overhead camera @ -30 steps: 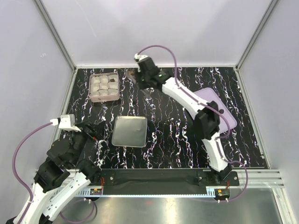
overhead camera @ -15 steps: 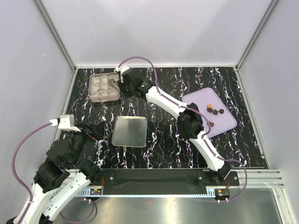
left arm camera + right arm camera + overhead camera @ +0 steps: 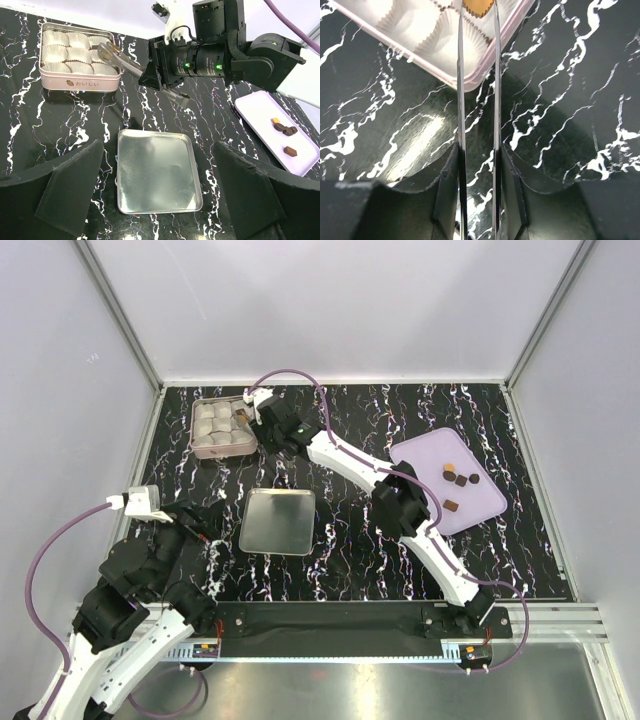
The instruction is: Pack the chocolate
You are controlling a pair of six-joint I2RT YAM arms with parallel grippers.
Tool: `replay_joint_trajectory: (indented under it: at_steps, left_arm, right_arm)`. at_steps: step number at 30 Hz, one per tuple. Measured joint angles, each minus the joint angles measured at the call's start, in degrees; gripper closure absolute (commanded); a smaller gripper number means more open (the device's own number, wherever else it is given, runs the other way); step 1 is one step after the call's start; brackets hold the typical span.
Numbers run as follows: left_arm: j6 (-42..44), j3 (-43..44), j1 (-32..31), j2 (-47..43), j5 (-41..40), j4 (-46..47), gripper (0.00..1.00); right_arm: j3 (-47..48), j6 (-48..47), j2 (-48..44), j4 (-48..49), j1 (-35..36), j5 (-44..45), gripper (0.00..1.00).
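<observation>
Over the tin (image 3: 80, 82), right fingers (image 3: 446, 191) pinch tweezers (image 3: 460, 100) holding a tan chocolate (image 3: 477, 6); left fingers (image 3: 70, 190) spread.

A robot lab's test cell: plain pale walls (image 3: 330, 300) and aluminium frame posts (image 3: 115, 310) box in a black marbled table (image 3: 350, 550). Two white-and-black arms (image 3: 345, 455) stand bolted to a base rail (image 3: 330, 620) at its near edge, purple cables (image 3: 45, 560) looping off them.

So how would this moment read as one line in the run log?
right hand: gripping tan-gold chocolate piece over pink metal tin of white paper cups | left hand: open, empty
</observation>
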Motion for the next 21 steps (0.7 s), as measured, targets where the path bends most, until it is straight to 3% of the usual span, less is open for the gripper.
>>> replay_joint_trajectory:
  at_steps: [21]
  left_arm:
    - [0.00,-0.02,0.00,0.00,0.00,0.00,0.01]
  right_arm:
    - [1.31,-4.90,2.64,2.69,0.07,2.56,0.51]
